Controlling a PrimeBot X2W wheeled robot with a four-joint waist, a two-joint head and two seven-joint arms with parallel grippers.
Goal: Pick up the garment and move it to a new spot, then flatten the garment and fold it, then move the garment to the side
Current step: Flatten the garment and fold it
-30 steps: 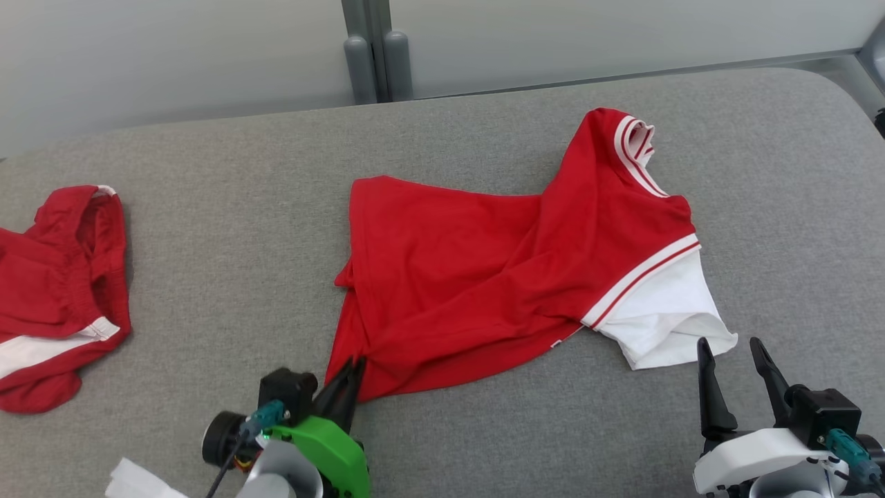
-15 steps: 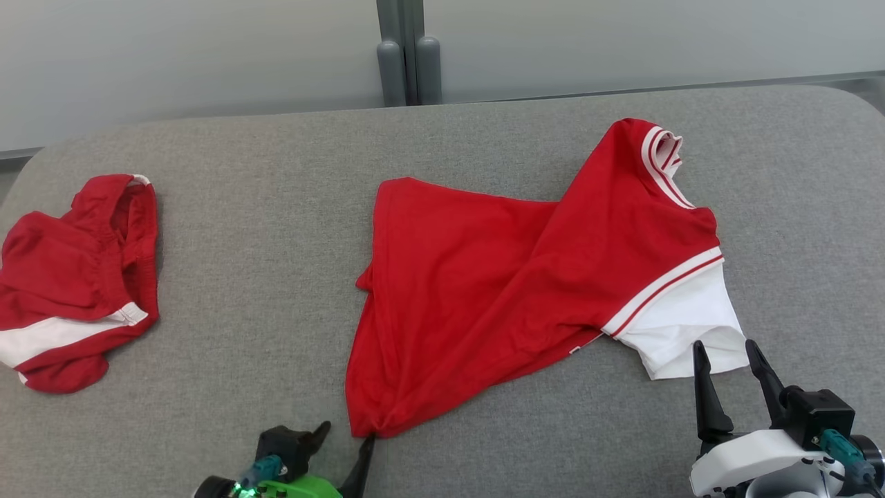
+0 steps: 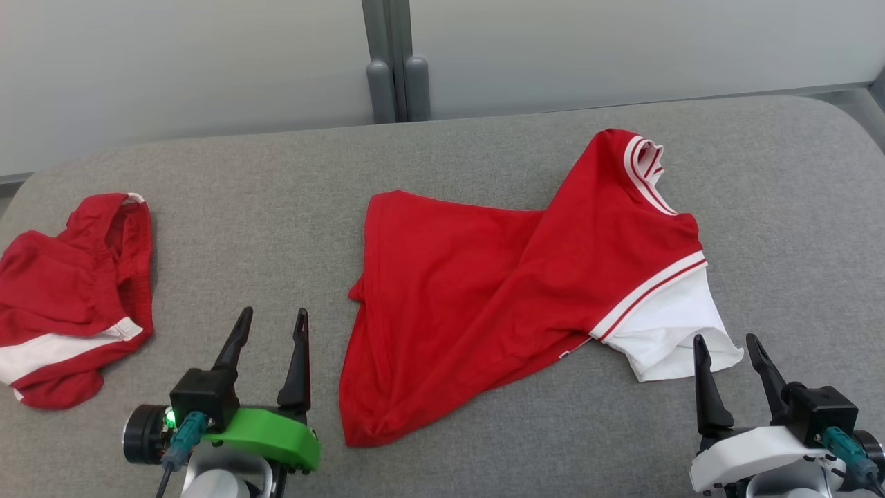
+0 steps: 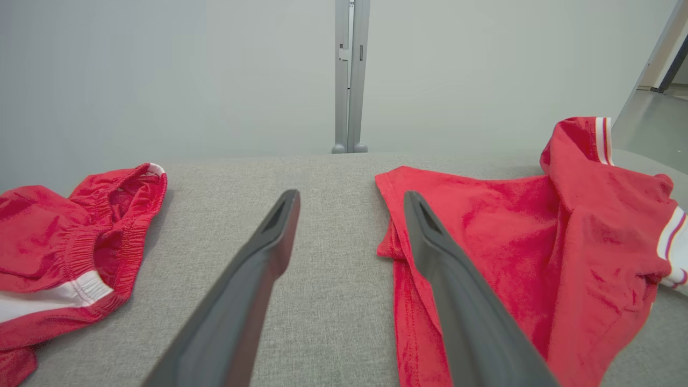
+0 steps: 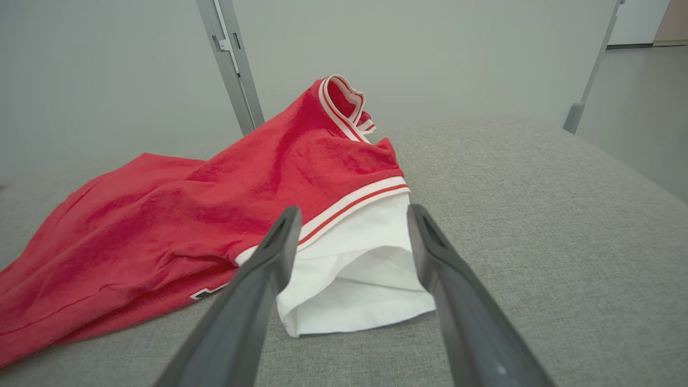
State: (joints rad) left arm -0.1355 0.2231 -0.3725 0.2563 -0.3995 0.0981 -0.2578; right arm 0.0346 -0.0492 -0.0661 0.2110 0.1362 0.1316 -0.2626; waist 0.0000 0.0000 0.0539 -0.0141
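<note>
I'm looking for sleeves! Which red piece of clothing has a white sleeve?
The red shirt in the middle: its white sleeve lies near the right gripper. The red shorts at left have only a white band.

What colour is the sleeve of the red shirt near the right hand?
White fabric sleeve, with a red-and-white striped band; clearest in right wrist view.

Head view: the red shorts (image 3: pixel 69 297) run off my left edge. A small mark (image 3: pixel 565 355) at the hem of the shirt (image 3: pixel 498 290) is too small to read. My left wrist view: the sleeve (image 4: pixel 672 242) is cut by the right edge.
</note>
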